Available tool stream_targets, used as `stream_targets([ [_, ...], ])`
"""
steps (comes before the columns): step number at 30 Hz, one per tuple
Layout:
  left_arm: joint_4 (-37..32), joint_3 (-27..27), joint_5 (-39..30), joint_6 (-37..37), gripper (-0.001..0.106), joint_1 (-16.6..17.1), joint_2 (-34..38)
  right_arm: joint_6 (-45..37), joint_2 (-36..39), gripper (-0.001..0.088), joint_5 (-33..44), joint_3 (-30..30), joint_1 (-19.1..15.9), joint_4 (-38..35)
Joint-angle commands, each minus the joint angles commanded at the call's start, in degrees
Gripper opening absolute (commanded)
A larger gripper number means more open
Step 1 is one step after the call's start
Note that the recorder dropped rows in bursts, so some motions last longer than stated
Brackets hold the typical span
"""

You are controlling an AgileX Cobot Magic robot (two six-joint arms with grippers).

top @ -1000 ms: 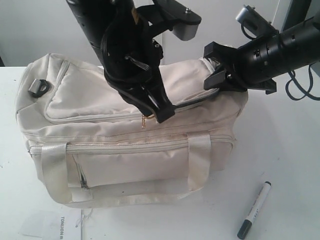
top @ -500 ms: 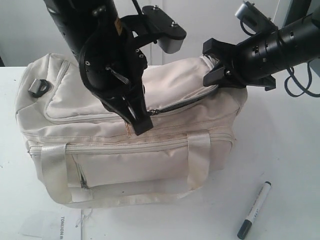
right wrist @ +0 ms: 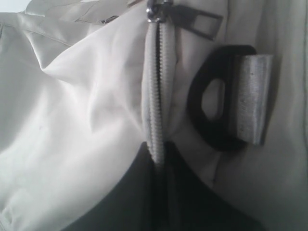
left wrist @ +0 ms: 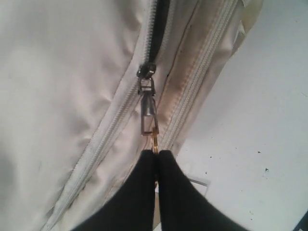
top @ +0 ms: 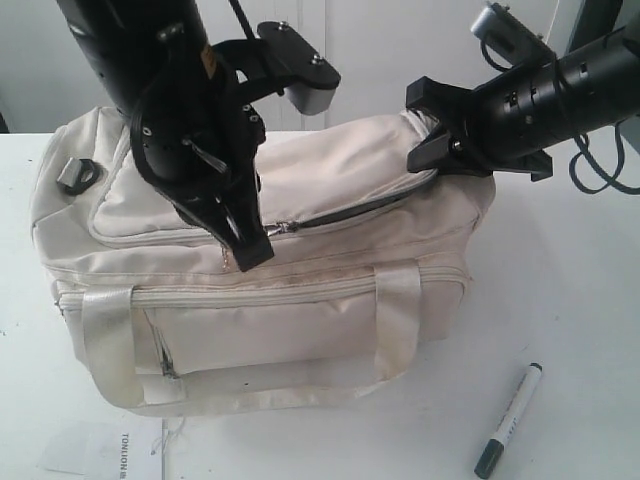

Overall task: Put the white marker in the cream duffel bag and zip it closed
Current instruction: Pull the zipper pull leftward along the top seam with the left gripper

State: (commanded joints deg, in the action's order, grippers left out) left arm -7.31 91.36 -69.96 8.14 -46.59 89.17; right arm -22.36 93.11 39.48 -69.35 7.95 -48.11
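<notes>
The cream duffel bag (top: 300, 300) lies on the white table, handles to the front. My left gripper (top: 255, 250) is shut on the zipper pull (left wrist: 147, 113) of the top flap, its fingertips (left wrist: 144, 166) pinching the gold tab. To the right of the slider (top: 283, 228) the zipper gapes in a dark slit (top: 360, 208). At the bag's right end my right gripper (top: 425, 140) is shut on the zipper seam (right wrist: 155, 96), beside a black strap ring (right wrist: 216, 113). The white marker (top: 508, 418) lies on the table at the front right, away from both grippers.
A second black strap ring (top: 78, 175) sits on the bag's left end. A printed paper label (top: 110, 445) lies at the front left of the table. Cables (top: 600, 170) hang behind the right arm.
My left gripper has travelled left along the bag with the zipper pull, and the open slit in the top zipper has grown longer. The right gripper and the marker have stayed put.
</notes>
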Motion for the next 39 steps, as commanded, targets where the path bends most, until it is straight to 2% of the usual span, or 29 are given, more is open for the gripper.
stream_targets([
  [2,0.57,-0.03,0.00,0.86,0.000,0.84,-0.84,0.00,0.00,0.0000,0.00,0.00,0.00,0.00],
  [17,-0.44,-0.03,0.00,2.75,0.000,0.84,-1.88,0.00,0.00,0.0000,0.21,0.00,0.00,0.12],
  [26,0.98,-3.25,0.00,2.90,0.000,4.73,-2.83,0.00,0.00,0.0000,0.10,0.00,0.00,0.24],
  [39,0.05,-4.71,0.00,4.17,0.000,4.83,-5.03,-1.42,0.00,0.0001,0.21,0.00,0.00,0.24],
])
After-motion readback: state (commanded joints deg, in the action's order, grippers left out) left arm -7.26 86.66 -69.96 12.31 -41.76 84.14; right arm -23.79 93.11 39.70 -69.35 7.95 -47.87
